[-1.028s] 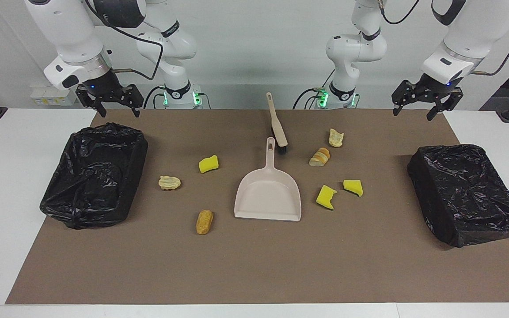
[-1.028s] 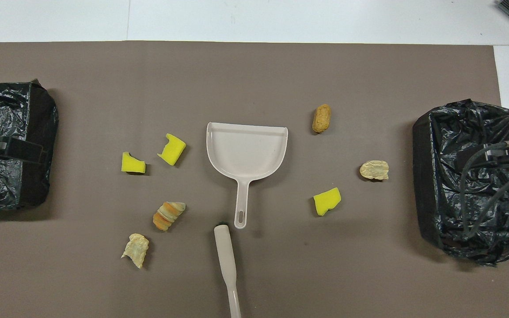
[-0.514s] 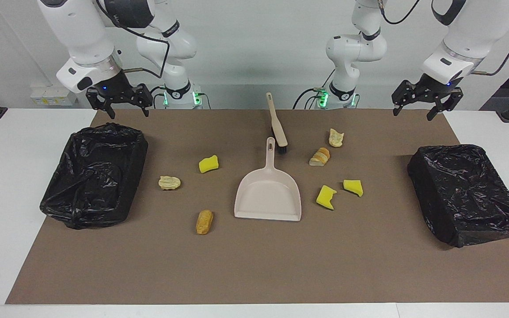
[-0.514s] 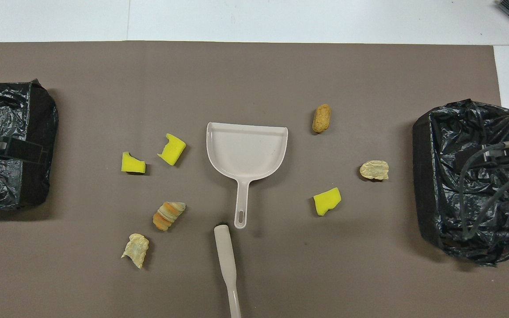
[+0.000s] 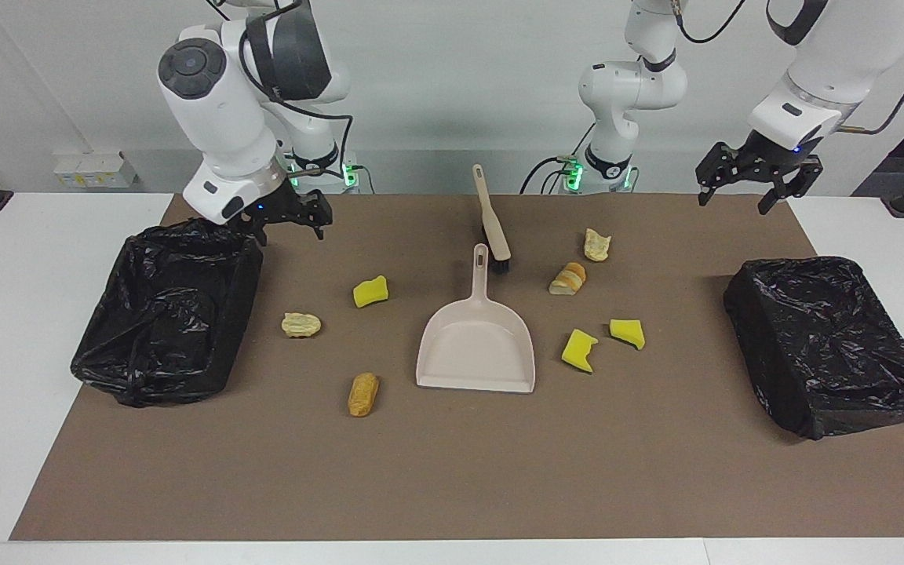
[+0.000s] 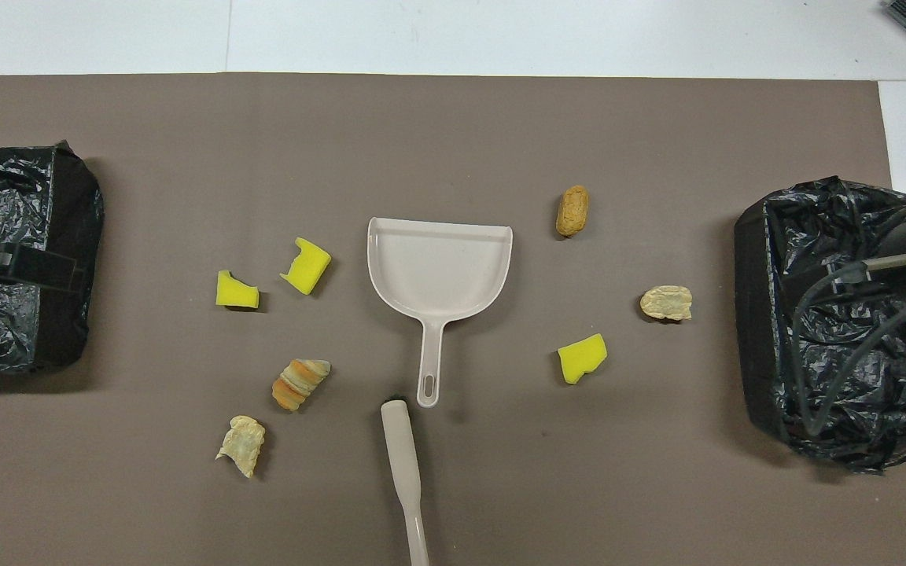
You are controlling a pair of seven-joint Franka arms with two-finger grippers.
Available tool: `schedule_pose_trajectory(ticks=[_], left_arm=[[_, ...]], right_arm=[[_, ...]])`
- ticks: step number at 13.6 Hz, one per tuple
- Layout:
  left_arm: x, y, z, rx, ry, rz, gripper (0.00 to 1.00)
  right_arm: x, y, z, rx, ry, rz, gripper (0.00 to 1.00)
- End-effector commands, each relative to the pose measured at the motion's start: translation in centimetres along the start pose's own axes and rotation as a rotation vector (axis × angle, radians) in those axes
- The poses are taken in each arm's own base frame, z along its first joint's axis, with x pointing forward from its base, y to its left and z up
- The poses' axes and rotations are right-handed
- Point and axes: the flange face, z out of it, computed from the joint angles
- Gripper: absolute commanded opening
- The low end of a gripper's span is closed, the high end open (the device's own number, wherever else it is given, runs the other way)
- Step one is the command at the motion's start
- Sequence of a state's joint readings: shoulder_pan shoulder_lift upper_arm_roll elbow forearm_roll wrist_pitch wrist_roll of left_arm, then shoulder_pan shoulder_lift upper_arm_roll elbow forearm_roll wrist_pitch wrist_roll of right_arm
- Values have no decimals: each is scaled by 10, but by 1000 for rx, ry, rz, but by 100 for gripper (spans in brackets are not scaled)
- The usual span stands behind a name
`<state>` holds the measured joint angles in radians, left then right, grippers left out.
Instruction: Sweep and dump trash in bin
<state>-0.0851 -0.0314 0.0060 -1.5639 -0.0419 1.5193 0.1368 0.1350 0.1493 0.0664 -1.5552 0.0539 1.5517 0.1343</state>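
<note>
Three yellow sponge chunks and several tan bread pieces lie scattered on the brown mat around the beige dustpan. The beige brush lies just nearer to the robots than the dustpan's handle. My right gripper is open and empty, in the air over the mat beside the bin at the right arm's end. My left gripper is open and empty, raised over the mat's edge at the left arm's end.
A second black-bagged bin stands at the left arm's end of the mat. In the overhead view the dustpan, the brush and both bins show. White table surrounds the mat.
My right arm has swung toward the table's middle and its gripper has come lower, off the bin's corner. The left arm and all things on the mat have not moved.
</note>
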Motion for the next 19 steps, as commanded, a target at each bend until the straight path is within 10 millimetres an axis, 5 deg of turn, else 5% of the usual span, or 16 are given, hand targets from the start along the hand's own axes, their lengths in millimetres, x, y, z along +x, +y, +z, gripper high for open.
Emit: schedule_pose_trajectory(ticks=[1,3,7,13,19], left_arm=[[-5,-3,-3,-3,16,-1,100],[-5,-3,-3,-3,16,-1,100],[-5,-3,-3,-3,17,-1,100],[-4,-2,-3,-3,19,-4,100],[-5,20,-2,-10,15,30,100]], right_arm=[[28,-53,4,49,-1,114,100],[35,-110,22,51,21,164,100],[35,-192,71,33,32,196,100],[16,-287,142,-51,72,163,100],[-35,-292,207,-83,29,116,100]])
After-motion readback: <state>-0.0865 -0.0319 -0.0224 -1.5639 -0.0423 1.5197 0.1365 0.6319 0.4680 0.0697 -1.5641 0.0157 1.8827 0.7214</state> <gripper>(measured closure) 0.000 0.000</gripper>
